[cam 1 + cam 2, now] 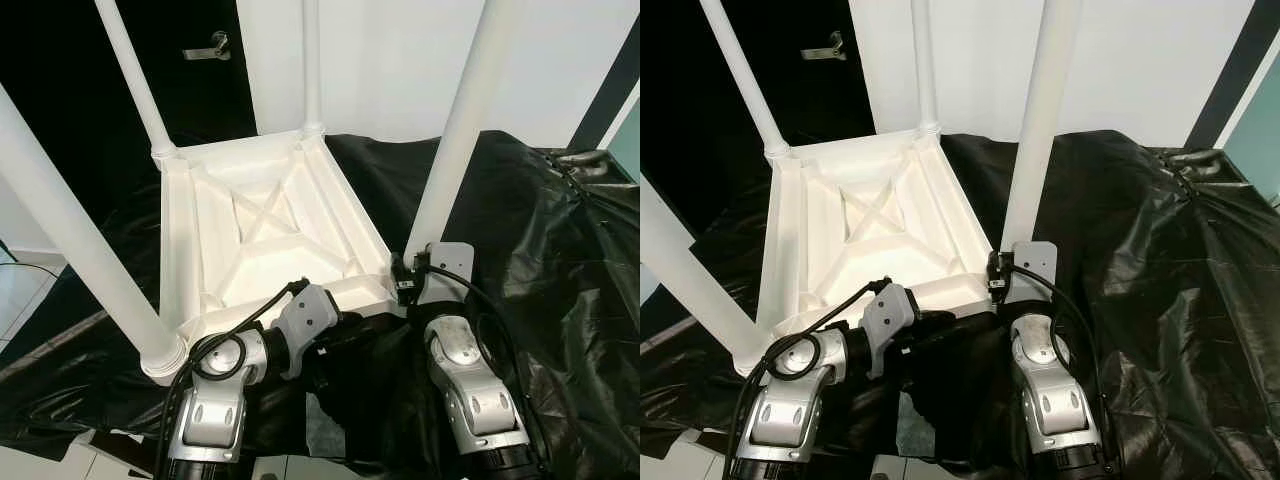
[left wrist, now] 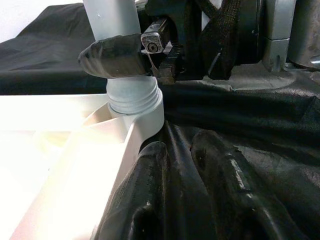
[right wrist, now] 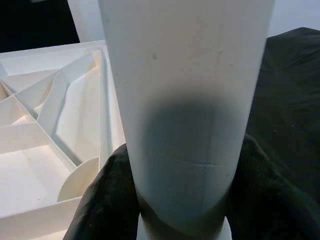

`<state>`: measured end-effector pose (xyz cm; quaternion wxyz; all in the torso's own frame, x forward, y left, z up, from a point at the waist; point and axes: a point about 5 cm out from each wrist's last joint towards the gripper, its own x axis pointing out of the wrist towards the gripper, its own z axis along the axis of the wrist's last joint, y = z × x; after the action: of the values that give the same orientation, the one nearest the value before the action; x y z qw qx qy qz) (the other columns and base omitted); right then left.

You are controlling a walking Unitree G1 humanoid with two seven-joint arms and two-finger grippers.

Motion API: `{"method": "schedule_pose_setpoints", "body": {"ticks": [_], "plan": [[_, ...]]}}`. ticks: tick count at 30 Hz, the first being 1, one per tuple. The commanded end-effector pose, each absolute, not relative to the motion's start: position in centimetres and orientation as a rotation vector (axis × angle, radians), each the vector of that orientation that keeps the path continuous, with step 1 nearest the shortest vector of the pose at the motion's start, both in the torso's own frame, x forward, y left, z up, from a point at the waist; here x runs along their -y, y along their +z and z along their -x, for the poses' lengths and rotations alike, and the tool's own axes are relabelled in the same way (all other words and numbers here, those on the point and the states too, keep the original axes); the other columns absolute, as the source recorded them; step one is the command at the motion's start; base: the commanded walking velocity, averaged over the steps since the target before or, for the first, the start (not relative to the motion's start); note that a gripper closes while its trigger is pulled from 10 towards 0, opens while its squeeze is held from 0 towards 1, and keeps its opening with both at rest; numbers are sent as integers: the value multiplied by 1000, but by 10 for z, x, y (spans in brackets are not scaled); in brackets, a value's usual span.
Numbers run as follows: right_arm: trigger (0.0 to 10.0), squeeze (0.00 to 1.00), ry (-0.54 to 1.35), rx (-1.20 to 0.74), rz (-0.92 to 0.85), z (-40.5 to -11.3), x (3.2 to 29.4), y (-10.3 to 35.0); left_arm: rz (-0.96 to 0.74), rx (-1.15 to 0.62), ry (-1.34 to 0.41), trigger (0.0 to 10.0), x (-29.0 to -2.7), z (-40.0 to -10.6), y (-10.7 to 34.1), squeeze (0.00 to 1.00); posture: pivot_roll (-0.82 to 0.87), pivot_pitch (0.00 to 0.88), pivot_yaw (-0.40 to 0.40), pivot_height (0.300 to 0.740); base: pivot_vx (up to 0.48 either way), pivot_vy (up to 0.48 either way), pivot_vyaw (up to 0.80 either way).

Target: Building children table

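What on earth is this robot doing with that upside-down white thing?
It is putting together a small white table, which lies upside down on a black plastic sheet with all four legs pointing up. The right gripper is closed around the near right leg just above its threaded socket. The left gripper rests by the table's near edge, holding nothing.

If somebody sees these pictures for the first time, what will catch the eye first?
First, the white table top lying upside down on black plastic sheeting, with four white legs standing up from its corners. Next, the right hand closed around the near right leg just above its socket. The left hand rests on the sheeting beside the table's near edge.
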<state>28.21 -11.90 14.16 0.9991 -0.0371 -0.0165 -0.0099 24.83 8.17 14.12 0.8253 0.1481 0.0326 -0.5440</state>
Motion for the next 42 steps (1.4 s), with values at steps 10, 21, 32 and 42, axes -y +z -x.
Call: {"method": "schedule_pose_setpoints", "body": {"ticks": [10,21,32,42], "plan": [[10000,1000,225,72,98,-272,150,146,-309,-46,-912,10000,-90,-258,142,0,36,0,-1,740,0,0,0],[10000,0,553,29,183,-285,169,142,-314,-40,-919,10000,-90,-261,144,0,31,0,12,740,0,0,0],[10000,0,799,-4,236,-317,146,142,-323,-34,-919,10000,-91,-263,146,0,60,0,-4,740,0,0,0],[0,0,829,-42,246,-321,148,134,-323,-40,-894,10000,-93,-260,143,0,71,0,-30,740,0,0,0]]}}
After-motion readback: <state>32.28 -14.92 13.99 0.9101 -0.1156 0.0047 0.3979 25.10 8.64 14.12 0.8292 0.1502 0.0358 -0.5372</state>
